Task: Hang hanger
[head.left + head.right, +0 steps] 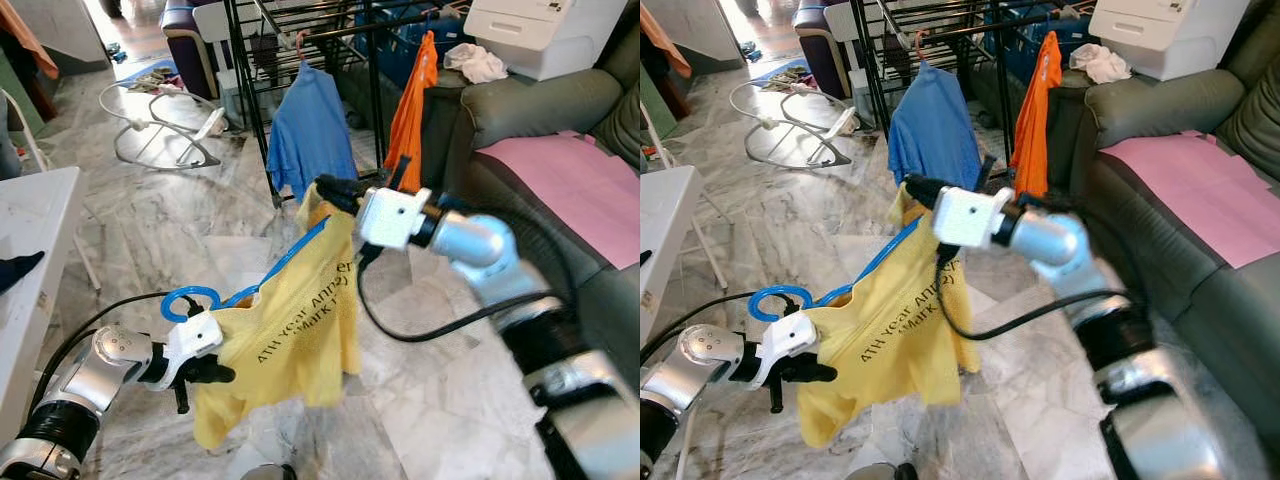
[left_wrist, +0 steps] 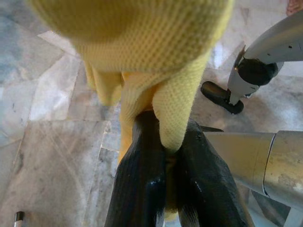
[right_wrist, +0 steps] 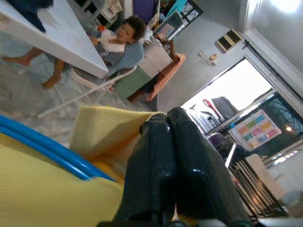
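Both arms are brushed silver tubes with black ribbed joint rings, one running up from the lower left of the frame, the other from the lower right. Each wrist ends in a boxy white housing, then a claw with two long glossy black fingers: left claw [image 1: 205,372], right claw [image 1: 335,190]. A thick black cable loops under the right arm, and a thinner one trails off the left arm.
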`<state>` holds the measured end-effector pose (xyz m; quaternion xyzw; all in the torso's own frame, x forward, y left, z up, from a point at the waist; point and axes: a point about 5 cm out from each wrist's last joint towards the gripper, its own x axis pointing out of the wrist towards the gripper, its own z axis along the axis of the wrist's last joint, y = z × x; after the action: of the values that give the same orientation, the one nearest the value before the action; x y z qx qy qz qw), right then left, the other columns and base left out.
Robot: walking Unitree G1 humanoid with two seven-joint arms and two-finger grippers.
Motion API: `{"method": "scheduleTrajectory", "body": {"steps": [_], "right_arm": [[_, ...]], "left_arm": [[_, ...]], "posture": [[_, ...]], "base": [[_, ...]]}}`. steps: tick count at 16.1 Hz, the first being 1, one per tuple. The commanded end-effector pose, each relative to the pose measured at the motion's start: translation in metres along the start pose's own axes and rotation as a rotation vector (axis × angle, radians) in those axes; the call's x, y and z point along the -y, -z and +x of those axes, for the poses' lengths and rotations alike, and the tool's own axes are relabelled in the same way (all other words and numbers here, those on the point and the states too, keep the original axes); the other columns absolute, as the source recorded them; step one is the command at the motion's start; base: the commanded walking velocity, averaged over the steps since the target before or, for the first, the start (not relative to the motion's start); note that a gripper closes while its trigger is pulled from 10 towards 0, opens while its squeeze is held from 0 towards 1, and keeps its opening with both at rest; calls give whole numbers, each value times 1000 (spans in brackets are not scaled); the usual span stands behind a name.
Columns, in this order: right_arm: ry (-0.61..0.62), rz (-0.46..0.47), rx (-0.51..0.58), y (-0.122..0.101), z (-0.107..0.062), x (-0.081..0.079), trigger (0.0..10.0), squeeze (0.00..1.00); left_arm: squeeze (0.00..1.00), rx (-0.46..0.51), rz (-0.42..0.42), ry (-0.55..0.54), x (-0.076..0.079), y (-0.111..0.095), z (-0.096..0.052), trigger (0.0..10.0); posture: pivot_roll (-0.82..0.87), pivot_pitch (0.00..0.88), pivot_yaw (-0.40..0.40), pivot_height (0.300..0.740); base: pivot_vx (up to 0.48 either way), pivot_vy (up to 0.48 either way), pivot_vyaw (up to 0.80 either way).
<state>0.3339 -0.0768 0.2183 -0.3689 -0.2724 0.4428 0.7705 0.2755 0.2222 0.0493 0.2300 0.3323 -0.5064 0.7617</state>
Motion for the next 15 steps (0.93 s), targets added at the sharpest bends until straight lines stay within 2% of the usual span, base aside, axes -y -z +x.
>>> {"method": "scheduleTrajectory", "body": {"steps": [1, 2, 4, 5, 6, 7, 8, 9, 15], "right_arm": [[-65, -48, 171, -35, 25, -15, 0, 0], [-76, -13, 193, -42, 28, -26, 0, 0], [-95, -7, 169, -38, 23, -33, 0, 0], [-37, -23, 82, -25, 16, -28, 8431, 0], [47, -6, -13, -11, 7, -20, 10000, 0], [104, 19, -77, -1, -1, -14, 10000, 0], [131, 20, -121, 6, -9, -12, 10000, 573], [173, 27, -197, 17, -24, -11, 10000, 1000], [197, 40, -292, 27, -49, -10, 10000, 1000]], "left_arm": [[0, -48, 48, 29, 3, -5, 10, 0], [0, -35, 51, 16, 3, -9, 13, 0], [0, -22, 53, -41, -1, -11, 15, 0], [0, -18, 59, -158, -9, -12, 14, 0], [0, -18, 55, -240, -15, -10, 11, 0], [0, -15, 47, -280, -18, -9, 9, 0], [0, -11, 38, -304, -20, -8, 8, 0], [0, -15, 32, -340, -22, -5, 5, 0], [0, -48, 44, -376, -30, -1, -3, 0]], "posture": [[-71, 26, 89, 740], [-70, 25, 87, 740], [-70, 28, 80, 740], [-72, 30, 77, 740], [-73, 32, 76, 740], [-73, 32, 76, 740], [-74, 34, 75, 740], [-75, 36, 76, 740], [-81, 44, 88, 740]], "base": [[0, 0, 0], [0, 0, 0], [0, 0, 0], [0, 0, 0], [0, 0, 0], [0, 0, 0], [0, 0, 0], [0, 0, 0], [0, 0, 0]]}}
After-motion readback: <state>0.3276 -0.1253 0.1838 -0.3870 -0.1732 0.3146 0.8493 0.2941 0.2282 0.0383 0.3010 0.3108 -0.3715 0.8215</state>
